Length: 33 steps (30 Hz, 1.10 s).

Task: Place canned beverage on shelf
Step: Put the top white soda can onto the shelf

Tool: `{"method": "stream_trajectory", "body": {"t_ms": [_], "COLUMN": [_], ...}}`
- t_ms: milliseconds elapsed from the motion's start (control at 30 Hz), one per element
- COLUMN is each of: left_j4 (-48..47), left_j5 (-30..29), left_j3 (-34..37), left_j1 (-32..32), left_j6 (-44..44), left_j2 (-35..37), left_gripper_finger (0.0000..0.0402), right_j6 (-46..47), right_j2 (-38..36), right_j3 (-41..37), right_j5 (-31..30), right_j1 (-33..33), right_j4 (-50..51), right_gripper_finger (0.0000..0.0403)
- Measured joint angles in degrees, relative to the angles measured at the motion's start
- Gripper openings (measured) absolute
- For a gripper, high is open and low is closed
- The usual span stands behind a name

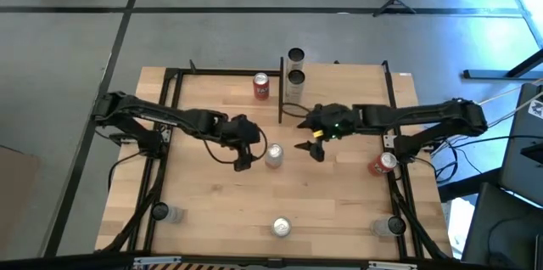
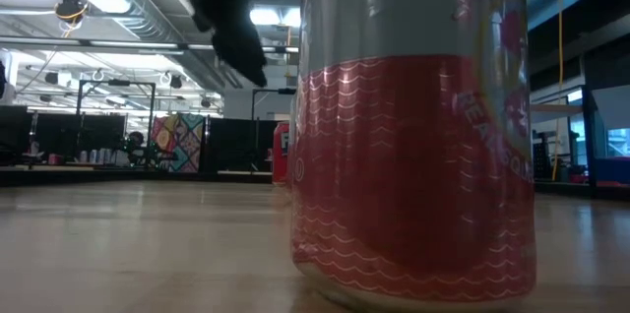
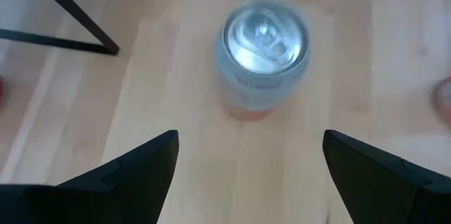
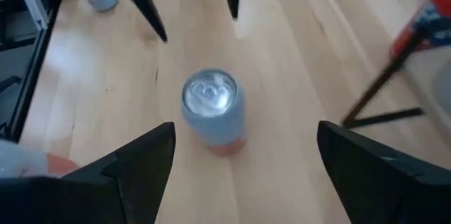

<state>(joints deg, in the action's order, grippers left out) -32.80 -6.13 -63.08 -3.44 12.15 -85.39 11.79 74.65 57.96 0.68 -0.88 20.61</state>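
A large can fills the frame from about 12 to 5 o'clock, standing upright on the wooden tabletop; its upper part is silver-grey, its lower part red with a wavy pattern. At 11 o'clock a dark gripper hangs above the table. Behind the can's left edge stands what may be another red can.

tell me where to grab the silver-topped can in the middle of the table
Grip the can across its round side wall, coming down from above: it stands upright with bare table all round. The left end effector is open beside it; the right end effector is open too.
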Motion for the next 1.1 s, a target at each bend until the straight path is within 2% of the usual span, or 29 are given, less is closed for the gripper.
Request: {"method": "stream_trajectory", "body": {"t_ms": [233, 400, 567, 867, 1100], "left_j4": [3.74, 15.22, 23.52, 32.26, 32.69], "left_j5": [0.06, 1.99, 2.59, -0.59, -1.32], "left_j3": [0.73, 9.34, 14.60, 15.88, 15.88], "left_j1": [-0.02, 0.02, 0.07, 0.22, 0.26], "left_j6": [-2.84, -0.34, 1.28, 1.40, 1.20], "left_j2": [-3.74, -2.81, -2.92, -3.12, -3.12], "left_gripper_finger": [0.0341, 0.0341, 0.0341, 0.0341, 0.0341], "right_j6": [-0.82, -2.07, -3.40, -4.78, -4.81], "right_j2": [7.39, 13.45, 17.82, 23.30, 25.53], "right_j3": [-3.37, -3.34, -3.31, -3.29, -3.29], "right_j5": [4.21, 7.43, 7.93, 6.56, 6.44], "right_j1": [-0.31, -0.31, -0.26, -0.26, -0.26], "right_j4": [-9.37, -15.12, -19.20, -26.49, -30.93], "right_gripper_finger": [0.0332, 0.0332, 0.0332, 0.0332, 0.0332]}}
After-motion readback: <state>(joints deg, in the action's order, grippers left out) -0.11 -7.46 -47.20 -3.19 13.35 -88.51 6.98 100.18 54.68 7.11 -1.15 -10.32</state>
